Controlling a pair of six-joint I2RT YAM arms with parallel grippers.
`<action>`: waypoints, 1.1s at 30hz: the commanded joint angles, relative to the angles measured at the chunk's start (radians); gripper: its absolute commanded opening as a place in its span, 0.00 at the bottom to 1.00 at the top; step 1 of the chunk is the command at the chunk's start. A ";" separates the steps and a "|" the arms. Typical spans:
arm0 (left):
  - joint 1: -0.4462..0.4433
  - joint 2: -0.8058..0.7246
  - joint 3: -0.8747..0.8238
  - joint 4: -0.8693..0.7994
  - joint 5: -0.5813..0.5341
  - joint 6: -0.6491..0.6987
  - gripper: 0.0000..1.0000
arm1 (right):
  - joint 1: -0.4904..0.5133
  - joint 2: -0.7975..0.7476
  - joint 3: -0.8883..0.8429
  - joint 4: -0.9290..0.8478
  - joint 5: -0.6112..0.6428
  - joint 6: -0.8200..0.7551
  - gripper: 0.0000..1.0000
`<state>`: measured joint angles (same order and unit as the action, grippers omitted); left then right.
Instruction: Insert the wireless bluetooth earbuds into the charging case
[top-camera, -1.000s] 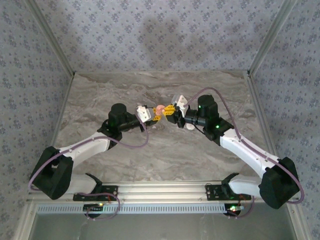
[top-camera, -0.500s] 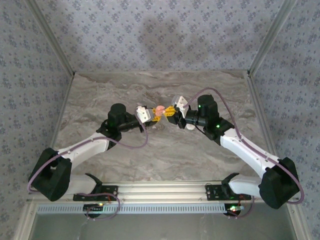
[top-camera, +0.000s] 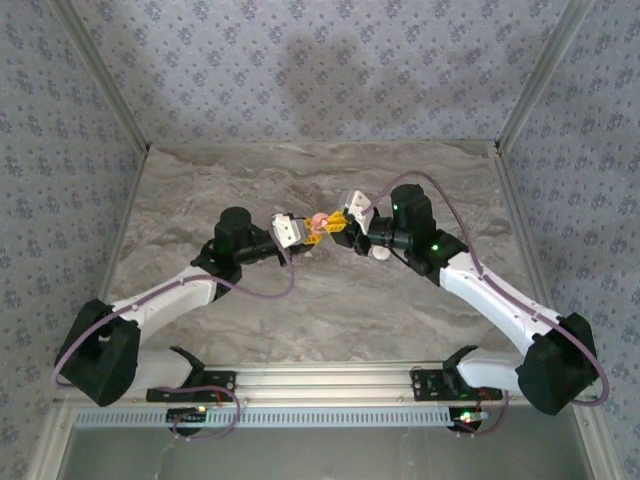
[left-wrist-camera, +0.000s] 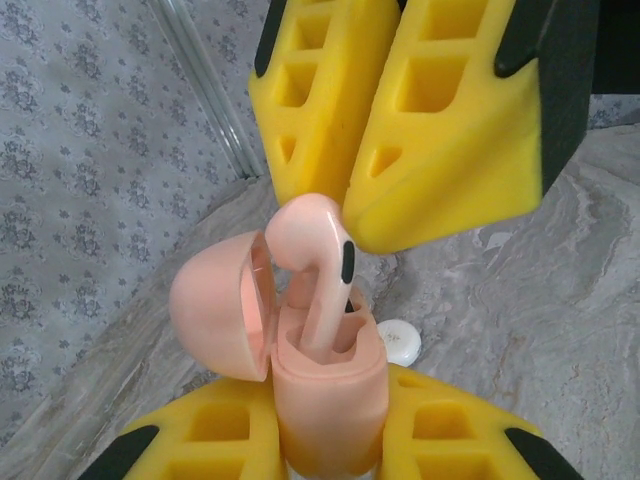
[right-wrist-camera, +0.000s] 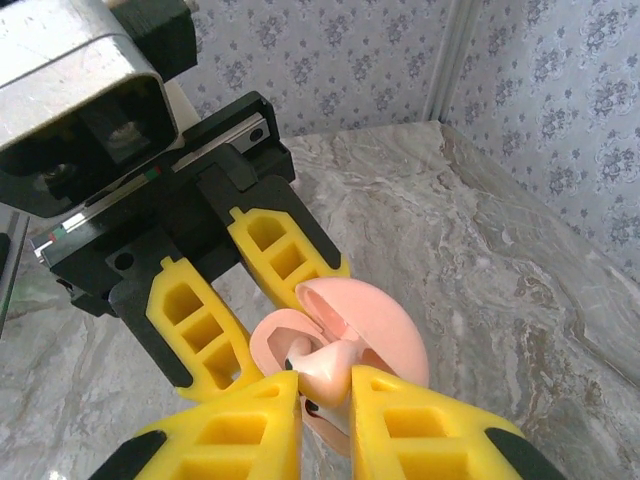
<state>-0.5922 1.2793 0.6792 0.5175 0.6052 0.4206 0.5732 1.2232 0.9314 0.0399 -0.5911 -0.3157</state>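
The left gripper (left-wrist-camera: 330, 435) was clamped on the base of the salmon-pink charging case (left-wrist-camera: 330, 385), which stood upright between its yellow fingers (left-wrist-camera: 490, 440) with the lid (left-wrist-camera: 215, 310) swung open to one side. Facing it from just above, the right gripper (right-wrist-camera: 325, 385) pinched the head of a pink earbud (left-wrist-camera: 310, 250), whose stem reached down into the case's well. A small white piece (left-wrist-camera: 398, 342) lay on the marble table (left-wrist-camera: 560, 300) just beyond the case, apart from both grippers.

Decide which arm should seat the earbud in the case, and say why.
Right: the right gripper pinches the earbud, stem partly in the open case, which the left gripper holds.
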 joint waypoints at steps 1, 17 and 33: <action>-0.009 -0.025 0.040 -0.016 -0.007 0.026 0.10 | 0.006 -0.013 0.045 -0.071 -0.001 -0.047 0.18; -0.009 -0.008 0.054 -0.135 -0.032 0.100 0.10 | 0.023 -0.032 0.142 -0.316 0.065 -0.209 0.18; 0.030 0.051 0.033 -0.078 -0.132 -0.100 0.09 | 0.002 0.013 0.132 -0.434 0.208 -0.010 0.20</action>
<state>-0.5777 1.3281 0.7010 0.4007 0.4980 0.3824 0.5907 1.2274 1.0508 -0.3279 -0.4519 -0.4339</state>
